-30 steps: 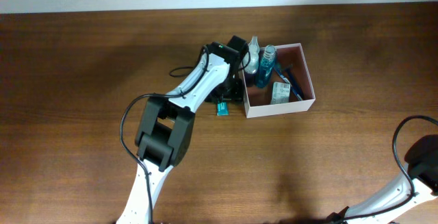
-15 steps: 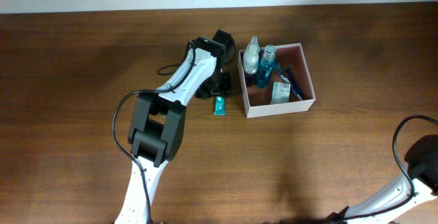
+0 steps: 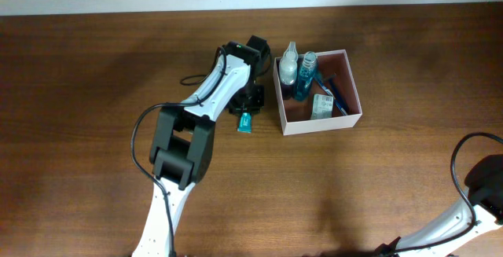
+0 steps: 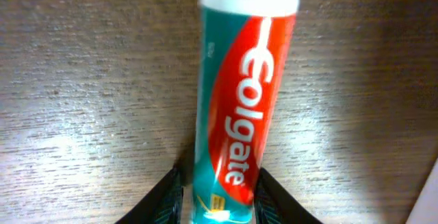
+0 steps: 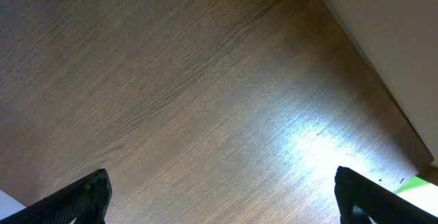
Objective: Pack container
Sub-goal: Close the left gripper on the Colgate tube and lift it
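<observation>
At left wrist, Colgate tube in left gripper's clasp; overhead, merely a teal speck.

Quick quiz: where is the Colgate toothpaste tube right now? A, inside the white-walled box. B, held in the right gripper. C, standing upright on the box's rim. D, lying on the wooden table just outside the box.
D: in the overhead view the toothpaste tube lies on the table outside the wall of the container, and the left wrist view shows it flat on the wood.
</observation>
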Controlling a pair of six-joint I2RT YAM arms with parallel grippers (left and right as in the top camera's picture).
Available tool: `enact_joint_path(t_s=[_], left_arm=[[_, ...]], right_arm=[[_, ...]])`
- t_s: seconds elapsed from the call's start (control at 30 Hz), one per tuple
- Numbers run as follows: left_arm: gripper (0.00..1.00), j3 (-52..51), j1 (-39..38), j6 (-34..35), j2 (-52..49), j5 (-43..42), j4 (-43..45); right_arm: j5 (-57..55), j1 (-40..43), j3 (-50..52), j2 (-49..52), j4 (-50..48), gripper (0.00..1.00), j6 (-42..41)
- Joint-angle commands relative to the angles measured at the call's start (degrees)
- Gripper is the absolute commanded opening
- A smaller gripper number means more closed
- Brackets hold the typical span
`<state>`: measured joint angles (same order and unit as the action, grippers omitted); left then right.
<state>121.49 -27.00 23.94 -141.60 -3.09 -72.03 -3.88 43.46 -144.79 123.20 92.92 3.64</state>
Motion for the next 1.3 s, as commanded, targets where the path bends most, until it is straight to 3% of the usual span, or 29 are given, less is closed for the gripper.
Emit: enact_joint_path(t_s=[0.0, 0.27, 0.4, 0.87, 1.27], left_arm=[[0.35, 6.7, 1.5, -3.8, -0.8, -0.3, -2.3], [0.35, 22.0, 1.7, -4.3, -0.8, 4.0, -9.3], [0.40, 21.7, 1.7, -4.3, -1.7, 4.0, -9.0], [0.39, 20.8, 1.5, -4.4, -9.4, 4.0, -10.1], [0.39, 20.8, 1.4, -6.4, -10.2, 2.2, -9.8]], right_arm=[[-0.9, 0.1, 0.3, 0.3, -0.2, 0.99, -0.1], [-0.9, 0.1, 0.3, 0.3, -0.2, 0.99, -0.1], [-0.9, 0.1, 0.3, 0.3, -0.2, 0.99, -0.1], [-0.9, 0.1, 0.3, 0.3, -0.2, 0.99, -0.1], [-0.9, 0.1, 0.3, 0.3, -0.2, 0.99, -0.1]])
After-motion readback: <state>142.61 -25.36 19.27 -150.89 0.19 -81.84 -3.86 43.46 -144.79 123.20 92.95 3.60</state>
